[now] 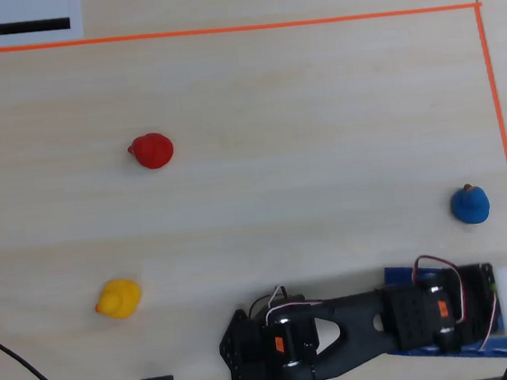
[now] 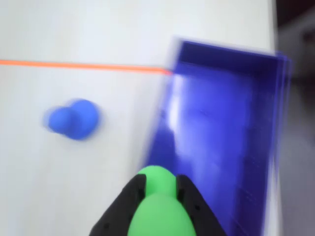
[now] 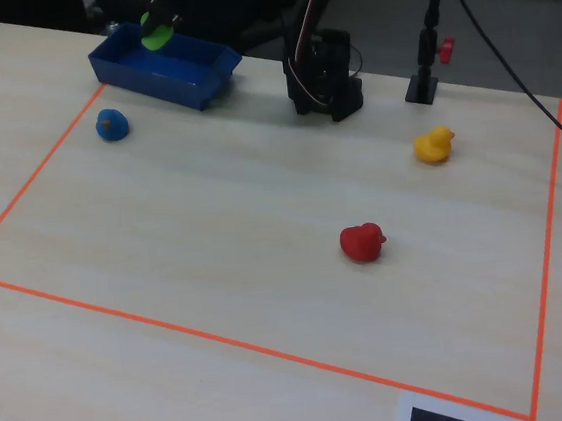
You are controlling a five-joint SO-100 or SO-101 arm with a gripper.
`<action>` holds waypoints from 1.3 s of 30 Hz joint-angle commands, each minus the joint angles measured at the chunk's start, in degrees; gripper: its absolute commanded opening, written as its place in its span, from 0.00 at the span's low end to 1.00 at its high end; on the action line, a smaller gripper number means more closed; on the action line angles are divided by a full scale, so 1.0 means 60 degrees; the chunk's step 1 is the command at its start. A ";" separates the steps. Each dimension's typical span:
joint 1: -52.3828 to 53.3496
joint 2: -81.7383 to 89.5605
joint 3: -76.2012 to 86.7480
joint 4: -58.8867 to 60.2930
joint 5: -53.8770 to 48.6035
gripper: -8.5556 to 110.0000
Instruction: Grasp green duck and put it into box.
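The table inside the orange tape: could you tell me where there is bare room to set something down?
The wide middle between the red duck, yellow duck and blue duck is bare, as is the strip along the far tape. It is crowded at the near edge, where the arm holds the green duck over the box.

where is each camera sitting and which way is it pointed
Overhead view: above the table, looking straight down; the arm lies along the bottom edge.
Wrist view: rides on the arm, looking past the gripper, its jaws shut on the green duck, at the box.
Fixed view: across the table, facing the arm's base.
All three share the blue duck.
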State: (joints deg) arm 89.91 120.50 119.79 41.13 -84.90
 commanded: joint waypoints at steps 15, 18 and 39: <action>0.0850 -0.0073 0.1978 -0.2578 -0.0850 0.10; 0.1011 -0.0088 0.2710 -0.3281 -0.1846 0.18; -0.3398 0.0029 0.1436 -0.3457 -0.0732 0.09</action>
State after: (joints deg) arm 83.14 118.48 132.01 21.36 -90.88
